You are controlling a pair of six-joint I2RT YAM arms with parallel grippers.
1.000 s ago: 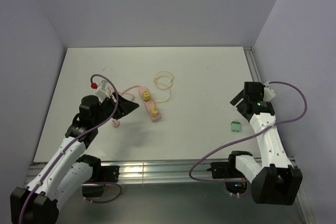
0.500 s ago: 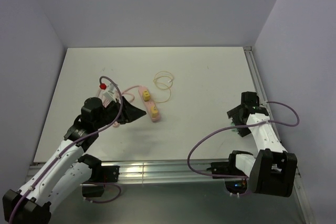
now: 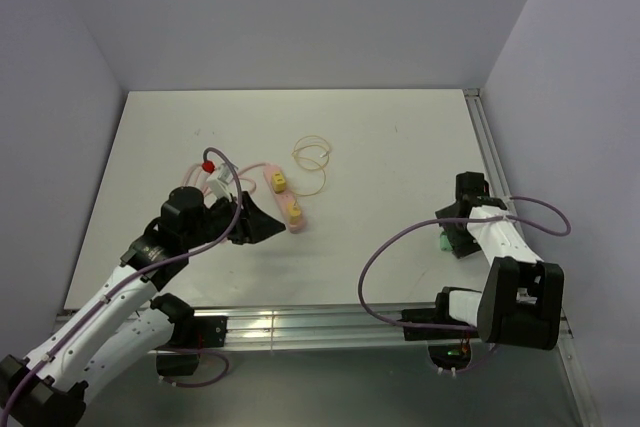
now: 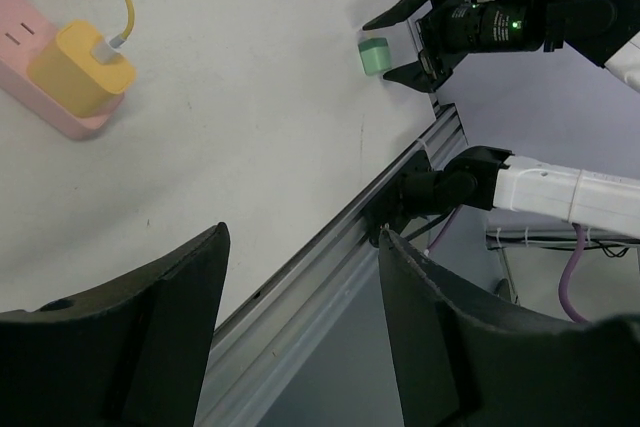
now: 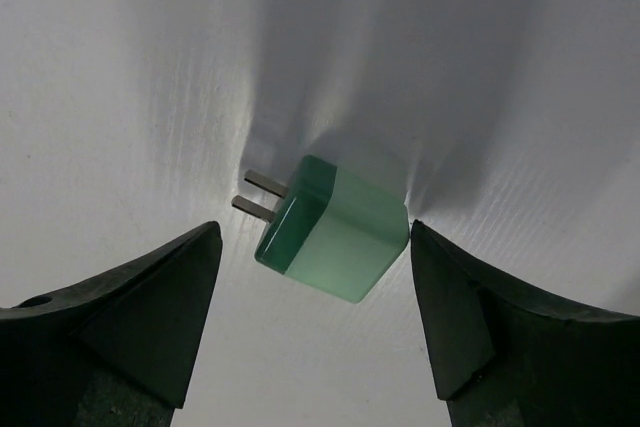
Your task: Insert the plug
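A white table (image 3: 380,147) sits inside lilac walls (image 3: 300,17). Left of centre lies a pink power strip (image 3: 286,197) holding two yellow chargers (image 3: 279,181), beside a looped yellow cable (image 3: 322,169). The left gripper (image 4: 300,237) hangs nearby, spread and empty. The right gripper (image 5: 312,237) stands apart astride the green plug (image 5: 345,242), which lies near the table's right edge.

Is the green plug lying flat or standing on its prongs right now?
Lying flat. The green plug rests on its side on the table, prongs pointing sideways, between the fingers of the open right gripper.
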